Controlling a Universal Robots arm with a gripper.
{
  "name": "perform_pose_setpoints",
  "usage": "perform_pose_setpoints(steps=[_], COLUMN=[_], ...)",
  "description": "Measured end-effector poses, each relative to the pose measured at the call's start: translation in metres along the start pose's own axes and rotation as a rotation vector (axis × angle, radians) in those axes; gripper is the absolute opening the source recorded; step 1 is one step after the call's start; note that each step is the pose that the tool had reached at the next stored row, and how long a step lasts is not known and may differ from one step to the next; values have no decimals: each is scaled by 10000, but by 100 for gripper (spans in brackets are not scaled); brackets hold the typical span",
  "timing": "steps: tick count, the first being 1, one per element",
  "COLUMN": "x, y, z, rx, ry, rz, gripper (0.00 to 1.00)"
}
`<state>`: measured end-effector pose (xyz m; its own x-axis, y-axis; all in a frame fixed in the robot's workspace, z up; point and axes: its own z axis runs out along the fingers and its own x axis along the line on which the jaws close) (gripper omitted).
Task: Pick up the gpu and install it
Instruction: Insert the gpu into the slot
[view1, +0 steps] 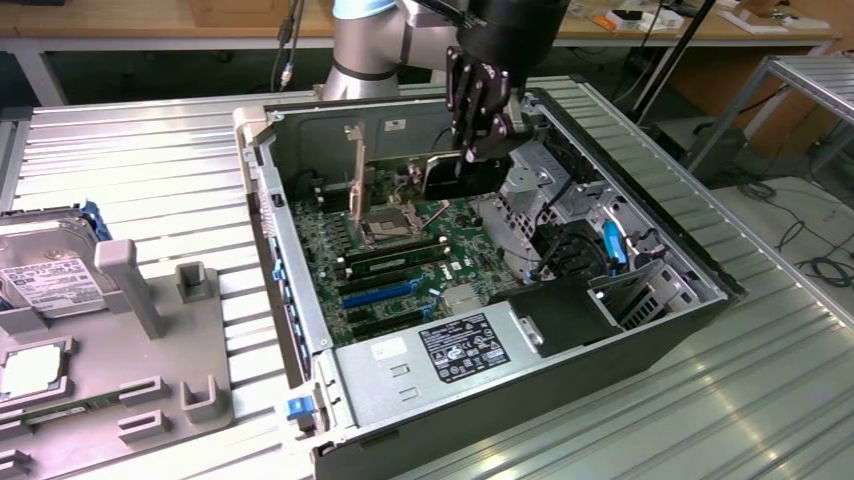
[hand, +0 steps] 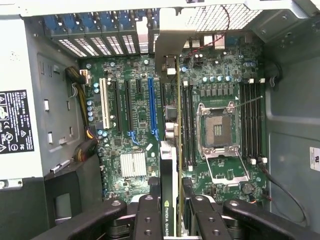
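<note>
The tool (hand: 173, 220) is clenched on the gpu (hand: 168, 170): its black fingers (hand: 148, 216) press on both faces of the card, which the wrist view sees by its edge. The silver bracket (hand: 169, 42) at the far end of the card is close to the rear slot covers of the case (view1: 627, 330). In the exterior view the tool (view1: 483, 135) holds the gpu (view1: 438, 178) upright inside the open case, above the board (view1: 320, 235); I cannot tell if the card touches it. In the wrist view the card lies between the blue slot (hand: 152, 102) and the socket (hand: 219, 131). The power supply (view1: 441, 350) is at the near end of the case. The case lies on a metal bench (view1: 134, 170). A hard drive (view1: 47, 270) rests at the exterior view's left.
</note>
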<state>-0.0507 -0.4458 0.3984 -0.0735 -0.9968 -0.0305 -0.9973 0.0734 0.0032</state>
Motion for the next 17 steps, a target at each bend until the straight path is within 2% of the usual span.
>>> perform_pose_setpoints(steps=[2, 3, 17], x=[-1, -1, 1], y=[-9, -11, -11], z=[0, 0, 43], rx=[-203, -262, -262], ry=[12, 17, 18], rz=[5, 7, 7], gripper=[27, 27, 27])
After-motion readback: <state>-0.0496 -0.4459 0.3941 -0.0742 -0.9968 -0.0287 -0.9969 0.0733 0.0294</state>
